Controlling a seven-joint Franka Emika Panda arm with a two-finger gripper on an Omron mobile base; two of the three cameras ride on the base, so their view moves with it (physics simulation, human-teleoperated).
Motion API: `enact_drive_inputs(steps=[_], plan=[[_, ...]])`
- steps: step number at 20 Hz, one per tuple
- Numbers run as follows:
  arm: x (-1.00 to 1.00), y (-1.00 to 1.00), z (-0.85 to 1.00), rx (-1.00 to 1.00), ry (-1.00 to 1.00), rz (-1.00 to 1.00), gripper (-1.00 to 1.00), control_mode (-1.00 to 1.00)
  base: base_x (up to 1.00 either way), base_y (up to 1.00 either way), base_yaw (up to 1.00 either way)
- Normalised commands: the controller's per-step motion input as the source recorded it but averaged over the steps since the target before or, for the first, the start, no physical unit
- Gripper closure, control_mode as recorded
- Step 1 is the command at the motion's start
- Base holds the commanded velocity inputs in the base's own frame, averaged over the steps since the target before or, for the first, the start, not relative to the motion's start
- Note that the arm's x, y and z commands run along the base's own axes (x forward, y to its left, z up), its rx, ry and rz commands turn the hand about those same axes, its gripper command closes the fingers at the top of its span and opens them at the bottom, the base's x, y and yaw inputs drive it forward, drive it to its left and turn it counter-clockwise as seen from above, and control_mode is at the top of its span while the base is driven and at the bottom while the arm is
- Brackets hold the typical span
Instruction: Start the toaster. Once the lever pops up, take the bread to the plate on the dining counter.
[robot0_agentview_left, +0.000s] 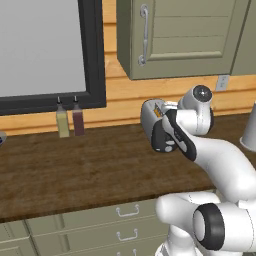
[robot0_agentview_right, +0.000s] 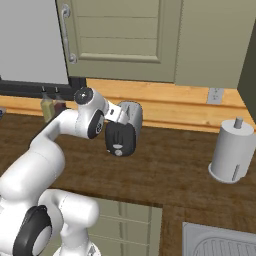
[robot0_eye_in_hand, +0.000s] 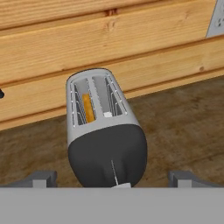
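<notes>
The toaster (robot0_eye_in_hand: 103, 131) stands on the dark wood worktop against the plank wall, its black end panel facing my hand. A tan bread (robot0_eye_in_hand: 89, 108) slice sits sunk in its left slot; the other slot looks empty. A small pale lever tab (robot0_eye_in_hand: 121, 185) shows at the low end of the panel's slit. My gripper (robot0_eye_in_hand: 113, 178) hovers just in front of and above that panel, open, with its fingertips (robot0_eye_in_hand: 41, 177) spread wider than the toaster. The toaster (robot0_agentview_left: 150, 116) (robot0_agentview_right: 131, 116) sits right behind my arm's upper links. The plate and the dining counter are out of view.
Two bottles (robot0_agentview_left: 62, 122) (robot0_agentview_left: 78, 120) stand by the wall under a dark-framed window. A paper towel roll (robot0_agentview_right: 232, 150) stands on the right, with a sink (robot0_agentview_right: 220, 242) at the near right corner. Wall cabinets (robot0_agentview_right: 125, 35) hang above; green drawers (robot0_agentview_left: 120, 215) lie below.
</notes>
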Motion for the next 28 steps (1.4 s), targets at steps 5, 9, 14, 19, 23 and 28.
enact_drive_inputs(steps=[5, 9, 14, 19, 23, 28], plan=[[0.00, 0.00, 0.00, 0.00, 0.00, 0.00, -1.00, -1.00, 0.00, 0.00, 0.00], [0.00, 0.00, 0.00, 0.00, 0.00, 0.00, -1.00, -1.00, 0.00, 0.00, 0.00], [0.00, 0.00, 0.00, 0.00, 0.00, 0.00, -1.00, -1.00, 0.00, 0.00, 0.00], [0.00, 0.00, 0.00, 0.00, 0.00, 0.00, -1.00, -1.00, 0.00, 0.00, 0.00], [0.00, 0.00, 0.00, 0.00, 0.00, 0.00, -1.00, -1.00, 0.00, 0.00, 0.00], [0.00, 0.00, 0.00, 0.00, 0.00, 0.00, -1.00, -1.00, 0.00, 0.00, 0.00]])
